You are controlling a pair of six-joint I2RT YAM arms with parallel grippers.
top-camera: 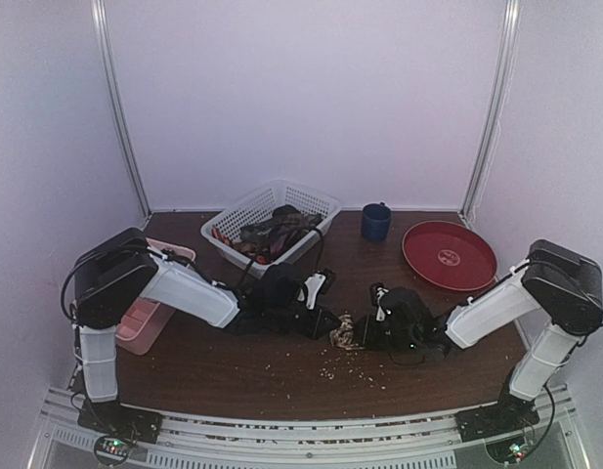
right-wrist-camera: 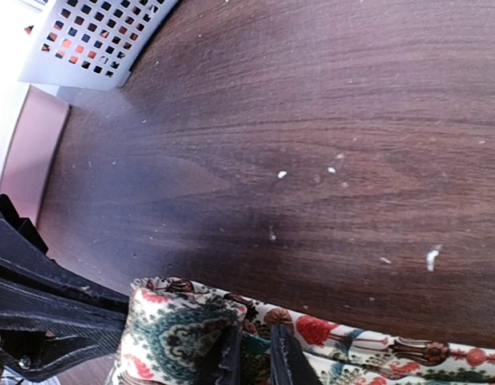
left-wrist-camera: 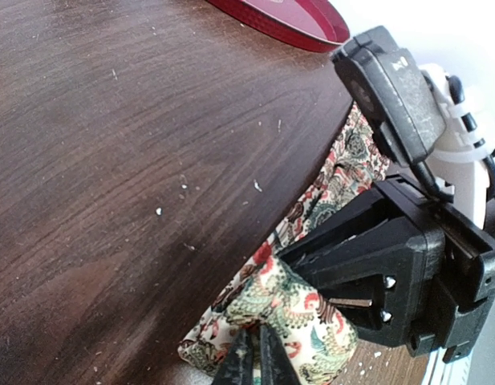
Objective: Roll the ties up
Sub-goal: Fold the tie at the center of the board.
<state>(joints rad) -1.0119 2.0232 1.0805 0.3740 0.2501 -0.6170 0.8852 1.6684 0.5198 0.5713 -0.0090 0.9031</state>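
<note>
- Along the near edge of the table (top-camera: pixel 233 376): bare brown wood from left to right in front of both arms, speckled with pale crumbs (top-camera: pixel 345 371).
- At mid-table: floral tie (top-camera: pixel 342 333), bunched into a small wad on the wood, caught between the two tools meeting tip to tip.
- From the left: left gripper (left-wrist-camera: pixel 253 362), fingers pressed almost together, nipping the wadded end of the fabric, with a strip trailing off under the other arm's wrist.
- From the right: right gripper (right-wrist-camera: pixel 253 353), fingers narrowly parted, pinching a fold of the same fabric.
- At the left edge: pink tray (top-camera: pixel 145 327), tight beside the left arm.
- Just beyond the left wrist: white basket (top-camera: pixel 244 209), heaped with more ties (top-camera: pixel 274 233); little room there.
- Far right: blue cup (top-camera: pixel 375 222) and red plate (top-camera: pixel 449 255), apart from each other, with open wood between the plate and the right gripper.
</note>
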